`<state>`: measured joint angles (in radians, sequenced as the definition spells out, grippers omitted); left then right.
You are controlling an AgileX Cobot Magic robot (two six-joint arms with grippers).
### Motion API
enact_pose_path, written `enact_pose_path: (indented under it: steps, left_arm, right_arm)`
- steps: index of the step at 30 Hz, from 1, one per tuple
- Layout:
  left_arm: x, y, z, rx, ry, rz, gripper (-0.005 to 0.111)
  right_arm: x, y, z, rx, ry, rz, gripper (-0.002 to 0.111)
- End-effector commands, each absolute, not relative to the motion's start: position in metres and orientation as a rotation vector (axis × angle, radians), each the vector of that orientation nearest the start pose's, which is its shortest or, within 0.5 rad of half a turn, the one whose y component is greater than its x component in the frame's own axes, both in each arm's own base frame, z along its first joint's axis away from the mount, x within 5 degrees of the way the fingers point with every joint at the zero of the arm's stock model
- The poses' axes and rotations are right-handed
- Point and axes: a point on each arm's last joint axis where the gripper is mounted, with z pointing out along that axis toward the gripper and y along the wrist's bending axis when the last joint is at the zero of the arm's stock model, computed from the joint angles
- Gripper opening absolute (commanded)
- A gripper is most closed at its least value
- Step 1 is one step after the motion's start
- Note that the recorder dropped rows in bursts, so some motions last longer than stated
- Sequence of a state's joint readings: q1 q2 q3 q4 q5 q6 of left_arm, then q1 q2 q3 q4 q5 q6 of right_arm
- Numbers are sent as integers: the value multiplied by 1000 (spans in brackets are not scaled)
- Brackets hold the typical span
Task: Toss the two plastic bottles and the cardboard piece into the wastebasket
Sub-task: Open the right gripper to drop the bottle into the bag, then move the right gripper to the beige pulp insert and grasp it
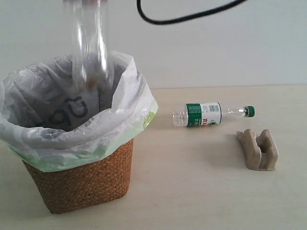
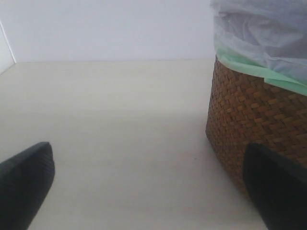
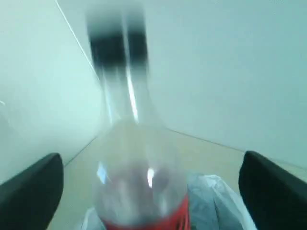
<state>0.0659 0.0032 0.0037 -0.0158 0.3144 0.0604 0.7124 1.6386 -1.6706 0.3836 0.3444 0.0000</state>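
Observation:
The larger clear bottle [image 1: 89, 45] hangs upright and motion-blurred over the wastebasket [image 1: 84, 179], its lower end inside the white bag [image 1: 67, 129]. In the right wrist view this bottle [image 3: 139, 172] shows a black cap and a red label, with a gap between it and each finger of my open right gripper [image 3: 151, 194]. The green-capped bottle [image 1: 211, 114] lies on its side on the table. The cardboard piece [image 1: 259, 148] rests in front of it. My left gripper [image 2: 151, 189] is open and empty, low over the table beside the wicker wall [image 2: 254, 120].
A black cable [image 1: 182, 17] loops across the top of the exterior view. The pale table [image 1: 192, 191] runs back to a white wall. Neither arm shows in the exterior view.

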Motion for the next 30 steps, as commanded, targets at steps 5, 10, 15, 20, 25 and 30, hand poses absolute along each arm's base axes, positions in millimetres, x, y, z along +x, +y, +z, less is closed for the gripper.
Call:
enact_pose_path:
  steps: [5,10,15,20,25,30]
  left_arm:
    - [54,3,185,-18,1791,63,108]
    - [54,3,185,-18,1791,63,108]
    - [54,3,185,-18,1791,63,108]
    - [54,3,185,-18,1791,63,108]
    - [54,3,185,-18,1791,63,108]
    - [54,3,185,-18,1791,63,108]
  right_arm:
    - [315,168,424,-243,2233,346,63]
    - [327,82,400,-33,2467,-220,64]
    - [334,49,361,38,2534,-394,63]
    - [334,48,349,119,2547,-394,63]
    - [341,57,330,90,2645,-316,63]
    - [359,74,278,30,2822,-206,63]
